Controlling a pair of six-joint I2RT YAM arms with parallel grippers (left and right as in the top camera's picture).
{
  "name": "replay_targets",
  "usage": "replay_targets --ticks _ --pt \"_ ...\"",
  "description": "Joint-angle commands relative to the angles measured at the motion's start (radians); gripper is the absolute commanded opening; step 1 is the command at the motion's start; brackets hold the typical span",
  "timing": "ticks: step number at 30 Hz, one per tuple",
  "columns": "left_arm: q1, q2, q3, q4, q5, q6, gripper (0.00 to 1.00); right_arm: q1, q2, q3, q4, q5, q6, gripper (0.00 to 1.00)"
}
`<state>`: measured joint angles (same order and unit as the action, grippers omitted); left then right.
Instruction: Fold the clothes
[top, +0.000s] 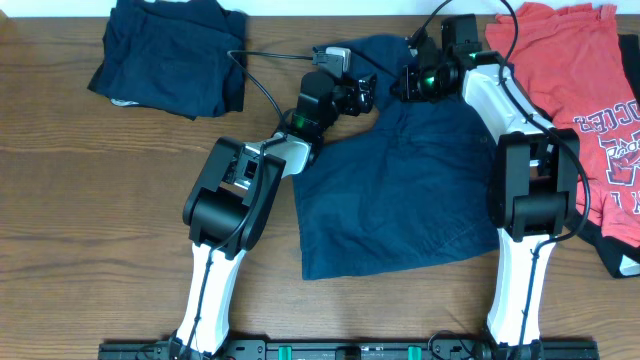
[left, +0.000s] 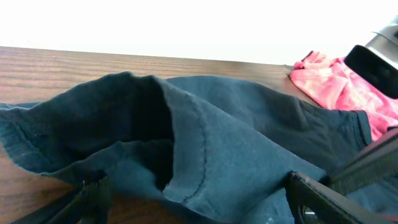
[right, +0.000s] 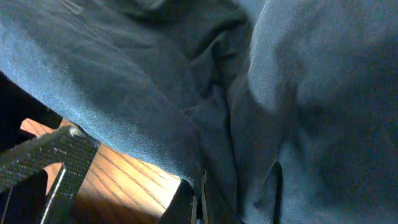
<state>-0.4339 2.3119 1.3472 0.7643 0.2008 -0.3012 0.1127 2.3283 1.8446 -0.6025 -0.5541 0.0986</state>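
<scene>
I have the navy shirt (top: 410, 190) spread across the middle of the table (top: 80, 200), with its far edge bunched where both claws meet. My left gripper (top: 362, 95) is wide open, its fingers (left: 93, 198) on either side of a raised fold, not pinching it. The right gripper (top: 408, 80), just to the right, is pinching a fold of the fabric. Both fingertips show, shut together on the cloth. A red T-shirt (top: 570, 80) lies far right and a folded dark garment (top: 170, 55) far left.
</scene>
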Motion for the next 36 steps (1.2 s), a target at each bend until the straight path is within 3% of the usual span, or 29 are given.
replay_targets --ticks 1,4,6,9,14,21,22,25,29,36 --pt "0.003 0.004 0.032 -0.005 -0.026 -0.035 0.86 0.008 0.018 0.0 -0.003 -0.019 -0.011 0.01" --pt "0.003 0.004 0.038 -0.005 -0.018 -0.035 0.77 0.008 0.018 0.0 -0.005 -0.019 -0.011 0.01" --pt "0.003 0.004 0.042 -0.003 0.015 -0.035 0.66 0.008 0.018 0.0 -0.009 -0.019 -0.015 0.01" --pt "0.003 0.003 0.049 -0.002 0.07 -0.071 0.35 0.008 0.018 0.0 -0.019 -0.018 -0.03 0.01" --pt "0.004 0.003 0.049 0.001 0.099 -0.11 0.06 0.008 0.018 0.0 -0.023 -0.019 -0.037 0.01" --pt "0.035 -0.023 0.049 -0.015 0.203 -0.167 0.06 0.008 0.018 0.0 -0.022 -0.019 -0.037 0.01" --pt "0.042 -0.034 0.049 -0.037 0.223 -0.169 0.06 0.007 0.018 0.0 -0.022 -0.019 -0.037 0.06" --pt "0.066 -0.086 0.049 -0.169 0.27 -0.168 0.06 0.002 0.018 0.0 -0.022 -0.019 -0.036 0.35" --pt "0.107 -0.194 0.049 -0.453 0.282 -0.136 0.06 -0.006 0.018 0.0 -0.019 -0.032 -0.036 0.59" --pt "0.182 -0.416 0.049 -0.947 0.278 0.017 0.06 -0.022 -0.001 0.0 -0.022 -0.049 -0.037 0.69"
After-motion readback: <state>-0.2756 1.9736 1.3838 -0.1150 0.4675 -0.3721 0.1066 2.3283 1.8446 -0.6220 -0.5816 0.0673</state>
